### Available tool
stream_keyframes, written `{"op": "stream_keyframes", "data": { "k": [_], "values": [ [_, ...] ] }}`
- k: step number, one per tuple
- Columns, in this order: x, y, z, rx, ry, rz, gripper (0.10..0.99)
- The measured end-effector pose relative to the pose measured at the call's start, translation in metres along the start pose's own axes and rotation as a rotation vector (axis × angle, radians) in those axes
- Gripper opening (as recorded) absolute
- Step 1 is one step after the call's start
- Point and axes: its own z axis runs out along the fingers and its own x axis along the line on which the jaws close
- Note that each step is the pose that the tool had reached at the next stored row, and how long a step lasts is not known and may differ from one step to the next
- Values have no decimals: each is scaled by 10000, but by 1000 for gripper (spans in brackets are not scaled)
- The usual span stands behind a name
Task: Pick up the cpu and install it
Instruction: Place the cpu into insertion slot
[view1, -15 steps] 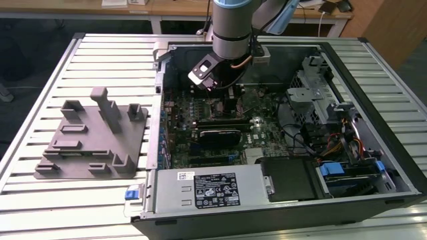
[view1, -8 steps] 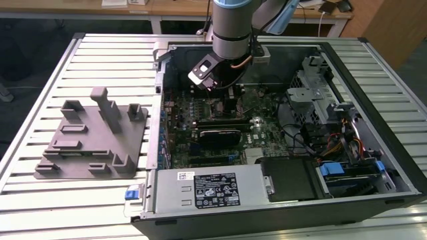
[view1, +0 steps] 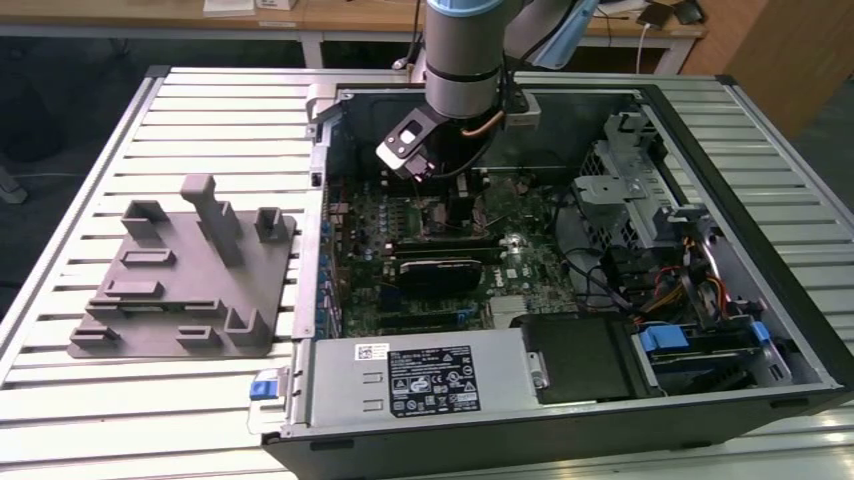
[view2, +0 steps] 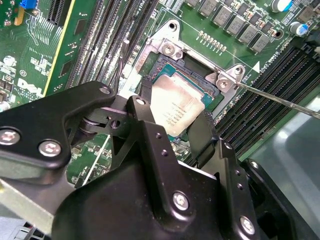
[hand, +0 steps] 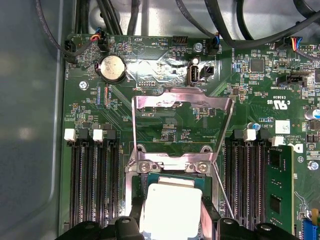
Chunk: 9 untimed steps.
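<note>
Gripping cpu (view2: 176, 107) by two opposite edges, gripper (view2: 172, 116) holds it at open socket (view2: 169, 47), upper-centre in exterior view; risk: tilt/misalignment w/ socket could bend pins.

1. Appeared in both wrist views as the cpu (view2: 176, 111) (hand: 172, 207): small flat square chip, pale silver metal top, thin darker rim.
2. Bore faint print on the top face, too small to read.
3. Lay top face up within the open socket frame (hand: 170, 167), edges parallel to it.
4. Sat between two banks of memory slots (hand: 92, 185); full seating could not be told.
</note>
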Motion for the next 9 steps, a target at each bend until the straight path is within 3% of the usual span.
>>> {"op": "stream_keyframes", "data": {
  "k": [9],
  "values": [
    [-1, 2, -37, -1, -2, 0, 533]
  ]
}}
